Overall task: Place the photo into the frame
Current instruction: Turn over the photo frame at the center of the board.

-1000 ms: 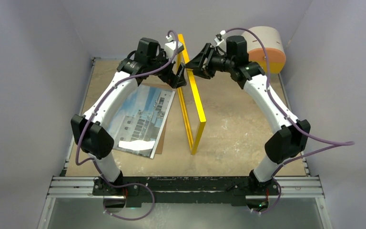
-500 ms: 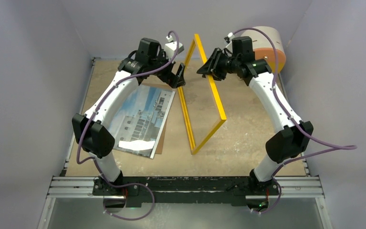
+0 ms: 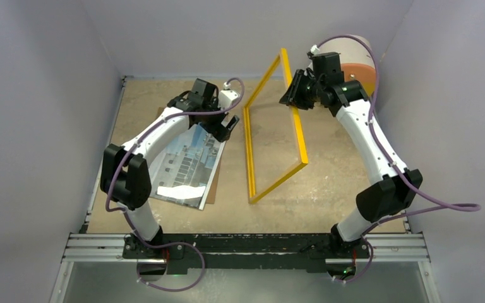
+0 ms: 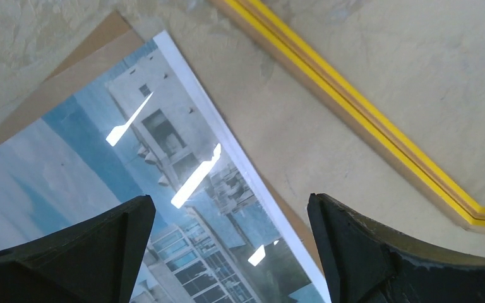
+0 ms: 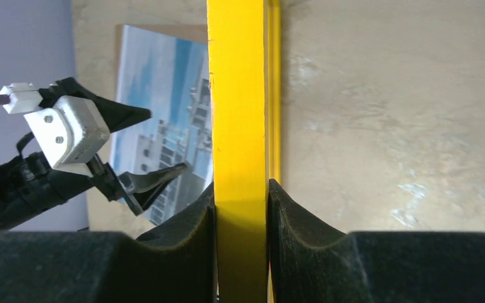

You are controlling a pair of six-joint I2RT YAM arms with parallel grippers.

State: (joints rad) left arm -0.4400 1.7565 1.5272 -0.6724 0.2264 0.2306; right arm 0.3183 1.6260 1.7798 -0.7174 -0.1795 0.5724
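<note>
- The right gripper is pinched tight on the raised long edge of the frame. The opposite edge sits on the table, so it's tilted as the right gripper lowers it to the table.
- The left gripper is spread wide and holding nothing. It hovers over the photo's corner nearest the frame, so I'd guess it's lining up a grab.
- The photo lies flat on the brown backing board, just left of the frame.

Glossy paper photo; smooth yellow frame; matt brown backing board; rough, mottled table.
</note>
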